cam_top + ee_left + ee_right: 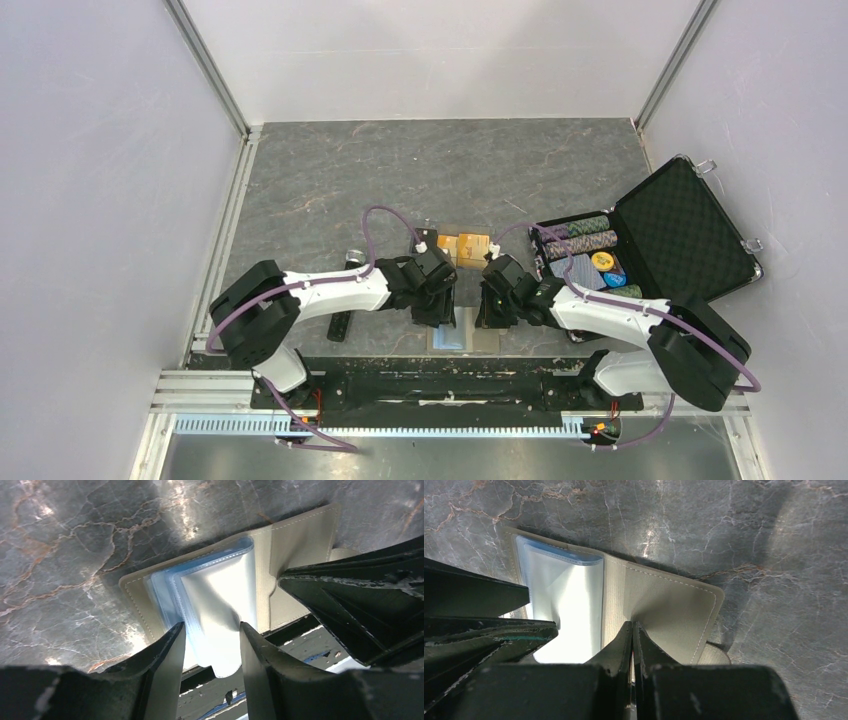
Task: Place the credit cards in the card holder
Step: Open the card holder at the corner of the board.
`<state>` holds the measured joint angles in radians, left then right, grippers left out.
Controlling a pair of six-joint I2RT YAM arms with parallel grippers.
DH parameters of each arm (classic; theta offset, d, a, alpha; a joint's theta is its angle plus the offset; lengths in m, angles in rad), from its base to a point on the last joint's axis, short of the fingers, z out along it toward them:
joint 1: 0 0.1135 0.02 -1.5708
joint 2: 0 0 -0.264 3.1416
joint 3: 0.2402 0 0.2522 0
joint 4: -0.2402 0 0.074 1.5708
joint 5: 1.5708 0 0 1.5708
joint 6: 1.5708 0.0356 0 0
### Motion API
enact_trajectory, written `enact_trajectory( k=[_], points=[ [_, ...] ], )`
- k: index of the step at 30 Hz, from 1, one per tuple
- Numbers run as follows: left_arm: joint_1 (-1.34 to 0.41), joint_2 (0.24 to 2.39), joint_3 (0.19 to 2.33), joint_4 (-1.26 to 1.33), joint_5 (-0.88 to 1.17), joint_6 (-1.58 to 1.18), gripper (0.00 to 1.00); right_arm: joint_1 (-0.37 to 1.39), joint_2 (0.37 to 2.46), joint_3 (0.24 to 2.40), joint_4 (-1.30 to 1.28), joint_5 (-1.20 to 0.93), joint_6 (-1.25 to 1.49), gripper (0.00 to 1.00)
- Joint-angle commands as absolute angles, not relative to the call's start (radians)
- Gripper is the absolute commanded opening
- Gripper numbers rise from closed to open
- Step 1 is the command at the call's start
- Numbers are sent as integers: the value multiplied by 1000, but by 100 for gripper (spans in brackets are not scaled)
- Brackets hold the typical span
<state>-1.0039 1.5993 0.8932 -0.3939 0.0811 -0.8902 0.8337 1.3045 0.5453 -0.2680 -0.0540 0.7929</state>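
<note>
The card holder (466, 339) lies open at the table's near edge, grey-tan cover down and pale blue clear sleeves (220, 585) up. My left gripper (212, 630) is open, one finger on each side of a lifted sleeve. My right gripper (632, 626) is shut on the cover's right flap (669, 605), its tips resting on it. Two orange-gold credit cards (461, 247) lie side by side on the table just beyond both grippers (438, 312) (492, 312). I cannot make out the black card.
An open black chip case (655, 240) with striped chips stands at the right. A long black bar (340, 326) lies under the left arm. The table's front rail (450, 375) runs just below the card holder.
</note>
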Motion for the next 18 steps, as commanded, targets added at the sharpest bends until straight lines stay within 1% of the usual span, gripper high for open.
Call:
enact_trajectory(
  k=[1, 10, 14, 16, 18],
  points=[
    [-1014, 1585, 930, -292, 127, -880, 49, 828, 1282, 531, -251, -49, 788, 0],
    [-1016, 1522, 928, -275, 131, -889, 32, 822, 1254, 531, -248, -52, 790, 0],
    [-1017, 1505, 949, -302, 127, -891, 11, 818, 1203, 547, -248, -53, 782, 0],
    [-1018, 1521, 989, -378, 95, -882, 6, 817, 1168, 556, -248, -42, 777, 0],
    [-1020, 1545, 1024, -426, 89, -862, 6, 811, 1124, 564, -258, -28, 775, 0]
  ],
)
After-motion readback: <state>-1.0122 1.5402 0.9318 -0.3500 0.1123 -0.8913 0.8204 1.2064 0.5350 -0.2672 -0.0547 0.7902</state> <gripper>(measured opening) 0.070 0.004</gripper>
